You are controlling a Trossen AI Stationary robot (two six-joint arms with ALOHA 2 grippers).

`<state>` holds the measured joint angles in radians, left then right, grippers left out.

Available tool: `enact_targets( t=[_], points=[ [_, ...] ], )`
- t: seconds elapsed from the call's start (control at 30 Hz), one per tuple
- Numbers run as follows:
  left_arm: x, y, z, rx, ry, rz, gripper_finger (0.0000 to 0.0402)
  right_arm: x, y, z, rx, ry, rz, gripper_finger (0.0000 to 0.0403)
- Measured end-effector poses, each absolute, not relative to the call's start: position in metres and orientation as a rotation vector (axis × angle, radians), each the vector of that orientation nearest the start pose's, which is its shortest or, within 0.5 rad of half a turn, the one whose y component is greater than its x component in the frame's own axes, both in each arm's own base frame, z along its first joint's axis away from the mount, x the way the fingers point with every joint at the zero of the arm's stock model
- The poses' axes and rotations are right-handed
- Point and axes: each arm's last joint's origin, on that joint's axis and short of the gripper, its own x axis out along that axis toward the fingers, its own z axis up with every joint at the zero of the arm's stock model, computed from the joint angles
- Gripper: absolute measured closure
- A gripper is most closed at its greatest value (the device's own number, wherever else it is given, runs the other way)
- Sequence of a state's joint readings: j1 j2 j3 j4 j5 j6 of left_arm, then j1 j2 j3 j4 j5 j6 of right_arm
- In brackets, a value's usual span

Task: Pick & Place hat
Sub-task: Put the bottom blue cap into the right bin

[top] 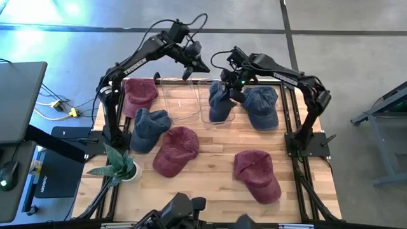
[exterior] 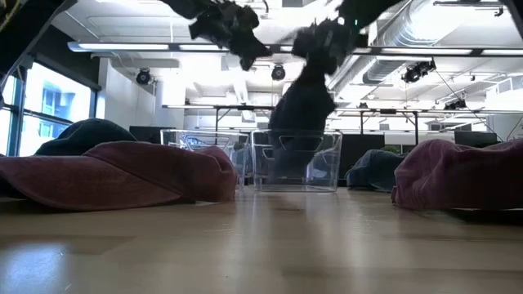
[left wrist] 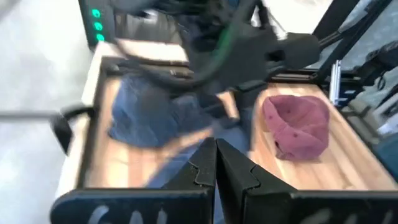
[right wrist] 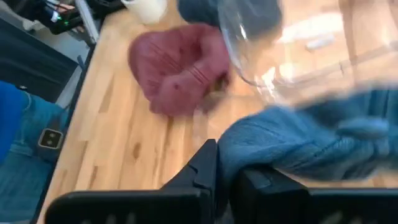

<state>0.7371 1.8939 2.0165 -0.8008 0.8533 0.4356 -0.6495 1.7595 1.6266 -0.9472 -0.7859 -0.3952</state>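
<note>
Right hand (top: 230, 88) clamped on blue hat (top: 219, 102), dangling over clear bin (top: 215, 117) near table's far edge; left hand (top: 189, 67) raised, fingers together

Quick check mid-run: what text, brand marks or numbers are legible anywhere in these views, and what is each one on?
"TROSSEN", white letters along the left arm's link in the high view.
Pale markings on the left gripper housing in its wrist view: too blurred to read.
Pale markings on the right gripper housing, shut on the blue hat: too blurred to read.
Hats, clear bins, table: no readable text.
</note>
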Motion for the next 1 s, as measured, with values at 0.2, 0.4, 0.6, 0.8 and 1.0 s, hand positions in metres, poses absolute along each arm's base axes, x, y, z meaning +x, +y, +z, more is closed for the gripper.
enact_targets(
  t=[0.2, 0.4, 0.6, 0.8, 1.0],
  points=[
    [0.314, 0.257, 0.396, -0.024, 0.402, -0.205, 0.0401, 0.295, -0.166, 0.373, 0.217, 0.628, 0.328, 0.0392],
    [0.318, 0.254, 0.407, -0.055, 0.25, -0.389, 0.0388, 0.292, -0.136, 0.416, 0.189, 0.489, 0.479, 0.0395],
    [0.334, 0.239, 0.415, -0.068, 0.204, -0.433, 0.034, 0.3, -0.112, 0.432, 0.161, 0.427, 0.587, 0.0398],
    [0.364, 0.211, 0.395, -0.162, 0.181, -0.761, 0.0321, 0.309, -0.091, 0.44, 0.179, 0.398, 0.646, 0.0399],
    [0.381, 0.185, 0.387, -0.262, 0.157, -1.031, 0.0303, 0.305, -0.07, 0.448, 0.198, 0.418, 0.633, 0.04]
  ],
)
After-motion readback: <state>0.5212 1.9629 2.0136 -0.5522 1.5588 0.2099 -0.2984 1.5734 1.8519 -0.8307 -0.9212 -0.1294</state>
